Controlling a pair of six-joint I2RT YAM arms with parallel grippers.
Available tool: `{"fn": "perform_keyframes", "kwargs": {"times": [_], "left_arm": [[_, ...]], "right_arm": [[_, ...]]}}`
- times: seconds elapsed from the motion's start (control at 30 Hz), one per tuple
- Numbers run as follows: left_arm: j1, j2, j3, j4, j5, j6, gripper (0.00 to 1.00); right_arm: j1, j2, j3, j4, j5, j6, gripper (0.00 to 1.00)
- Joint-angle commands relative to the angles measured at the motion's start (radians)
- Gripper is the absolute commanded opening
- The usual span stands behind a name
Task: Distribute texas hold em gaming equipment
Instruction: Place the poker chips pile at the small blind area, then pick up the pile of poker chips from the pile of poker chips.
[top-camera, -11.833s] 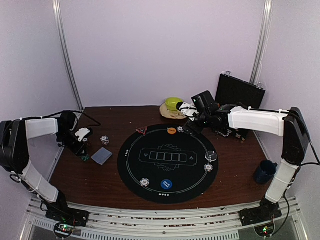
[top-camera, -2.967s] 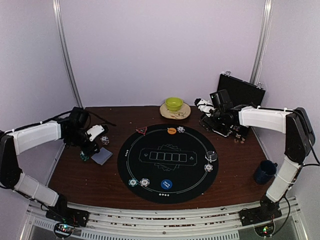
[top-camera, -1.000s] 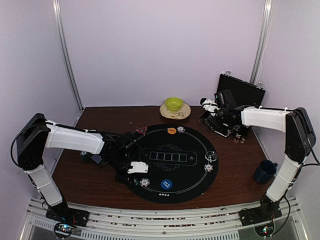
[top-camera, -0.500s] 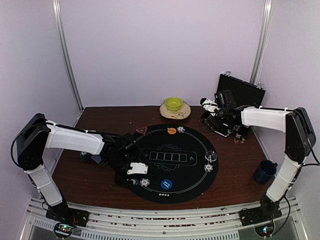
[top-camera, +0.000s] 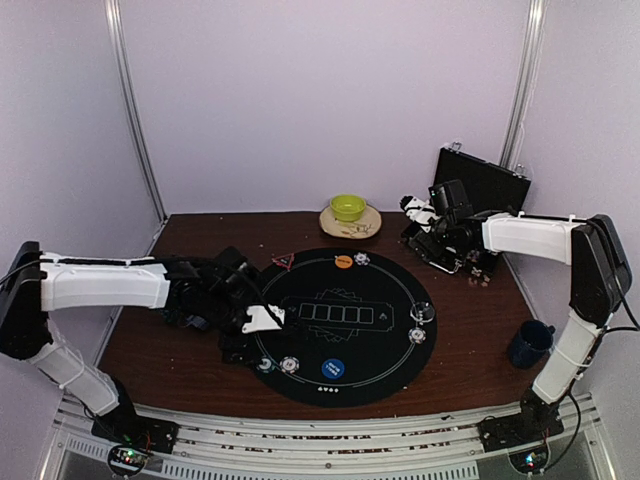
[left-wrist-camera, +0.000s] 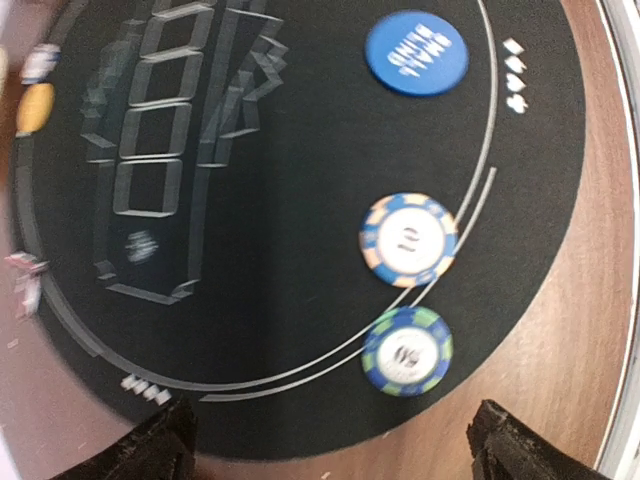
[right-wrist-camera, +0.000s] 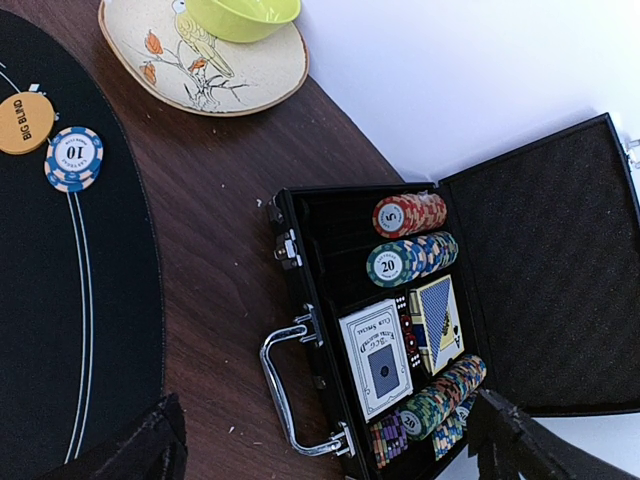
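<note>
Left tool (left-wrist-camera: 335, 450), wide open and empty, hangs over a green-edged chip (left-wrist-camera: 407, 351) lying beside an orange-edged chip (left-wrist-camera: 409, 240) on the mat (left-wrist-camera: 260, 300) ring, likely a player's stake; right tool (right-wrist-camera: 330, 440), open and empty, hovers above the stocked case (right-wrist-camera: 540, 260).

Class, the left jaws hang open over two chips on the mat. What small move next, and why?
Probably lift the left gripper clear: its jaws are open, and the green-blue chip lies free on the mat beside the 10 chip.
</note>
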Motion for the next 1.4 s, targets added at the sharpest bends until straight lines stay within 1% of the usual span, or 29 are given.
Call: {"fn": "perform_keyframes", "kwargs": {"times": [0.0,0.1,0.17,0.23,0.3,0.43,0.53,0.63,0.73,0.9,1.0,1.2,1.37], "left_arm": [[0.071,-0.178,-0.101,0.139,-0.149,-0.034,0.98],[0.206,-0.247,-0.11,0.155,-0.171,-0.08,0.98],[0.331,-0.262,-0.092,0.129,-0.124,-0.109,0.98],[0.43,-0.276,-0.091,0.122,-0.104,-0.137,0.98],[0.496,-0.281,-0.094,0.105,-0.116,-0.166,0.98],[0.612,-0.283,-0.117,0.088,-0.093,-0.226,0.98],[0.681,-0.266,-0.145,0.101,-0.071,-0.233,0.98],[0.742,-0.212,-0.157,0.111,-0.074,-0.229,0.98],[0.79,-0.16,-0.152,0.117,-0.071,-0.233,0.98],[0.817,-0.097,-0.134,0.115,-0.071,-0.236,0.97],[0.83,-0.056,-0.112,0.101,-0.065,-0.239,0.9],[0.844,-0.015,-0.096,0.089,-0.062,-0.236,0.81],[0.848,-0.003,-0.088,0.088,-0.059,-0.233,0.76]], "right_arm": [[-0.005,0.008,-0.004,0.011,0.007,-0.002,1.0],[-0.003,0.004,-0.003,0.009,0.002,-0.002,1.0],[0.001,0.001,0.0,0.006,0.003,-0.002,1.0],[0.007,-0.001,0.0,0.004,0.002,-0.001,1.0],[0.014,-0.007,0.001,0.002,-0.004,0.0,1.0],[0.03,-0.008,0.001,0.003,-0.007,0.0,1.0],[0.043,-0.006,0.0,0.002,-0.003,-0.001,1.0],[0.057,-0.006,0.0,0.004,-0.003,-0.002,1.0],[0.067,-0.006,-0.001,0.007,0.001,-0.005,1.0],[0.078,0.002,-0.006,0.014,0.017,-0.014,1.0],[0.08,0.003,-0.01,0.019,0.021,-0.017,1.0],[0.084,0.01,-0.012,0.021,0.029,-0.022,1.0],[0.086,0.012,-0.013,0.024,0.032,-0.022,1.0]]}}
